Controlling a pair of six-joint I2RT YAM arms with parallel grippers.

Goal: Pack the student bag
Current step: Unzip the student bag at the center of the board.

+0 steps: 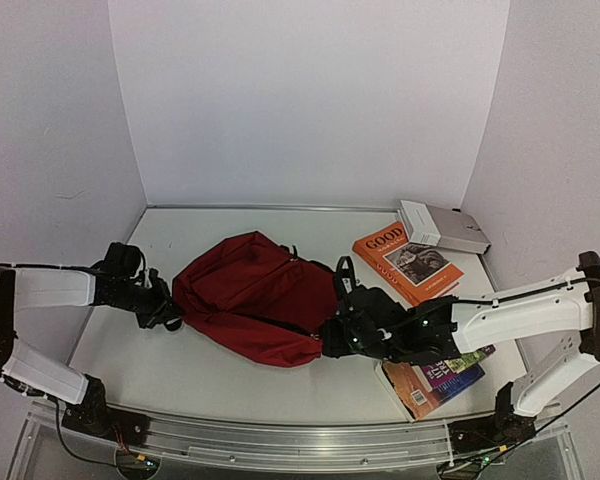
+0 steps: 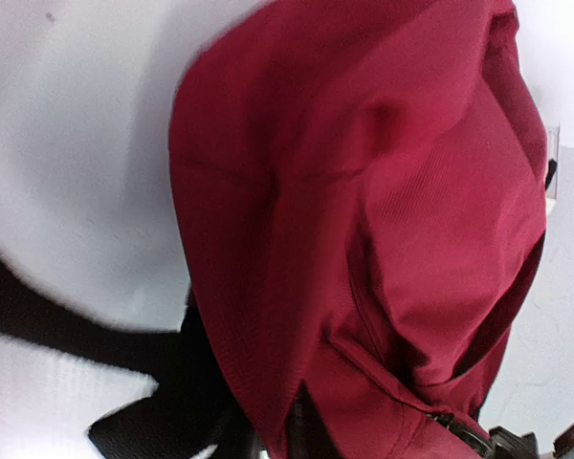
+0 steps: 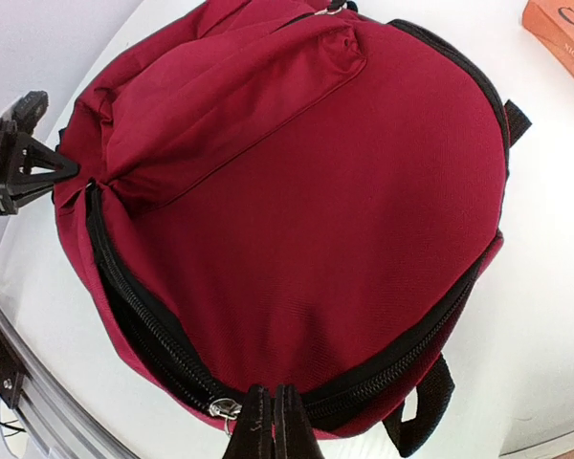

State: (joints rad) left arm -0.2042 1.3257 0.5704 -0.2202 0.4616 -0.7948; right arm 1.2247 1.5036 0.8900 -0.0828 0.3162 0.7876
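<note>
One rounded student bag of finely ribbed red fabric.

Dark red student bag — soft, slumped flat, black straps trailing rightward.

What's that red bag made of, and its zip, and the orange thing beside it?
The student bag looks like matte woven fabric, perhaps nylon or polyester: fine weave, soft creases. Its zipper seems to have black plastic teeth. The orange book has a printed paper cover.
</note>
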